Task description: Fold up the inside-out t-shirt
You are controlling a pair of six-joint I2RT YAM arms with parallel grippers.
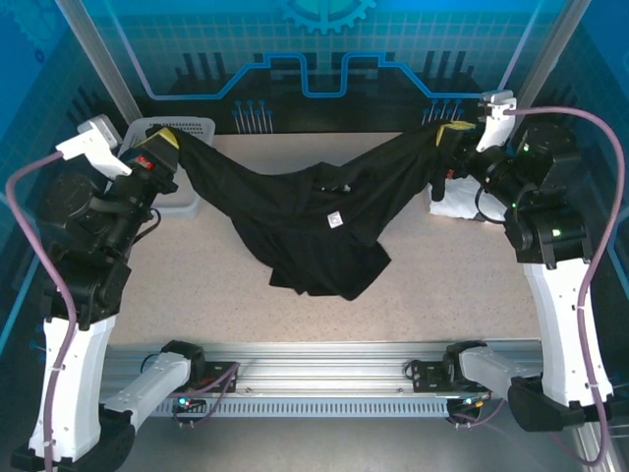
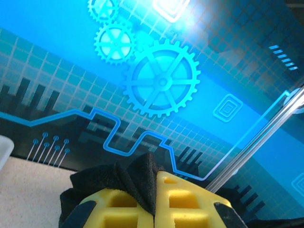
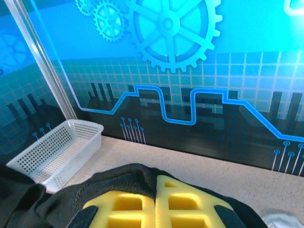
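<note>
The black t-shirt (image 1: 305, 221) hangs stretched between both arms above the table, sagging in the middle with its lower part resting on the tabletop; a small white tag (image 1: 334, 219) shows near its centre. My left gripper (image 1: 165, 141) at the far left is shut on one end of the t-shirt (image 2: 137, 178), black cloth pinched between the yellow fingers (image 2: 183, 197). My right gripper (image 1: 454, 133) at the far right is shut on the other end of the t-shirt (image 3: 126, 178), which bunches over its yellow fingers (image 3: 178, 197).
A white mesh basket (image 1: 189, 128) stands at the back left, behind the left gripper; it is also in the right wrist view (image 3: 57, 149). A white cloth (image 1: 452, 206) lies at the right under the right arm. The blue patterned back wall (image 1: 314, 59) closes the far side.
</note>
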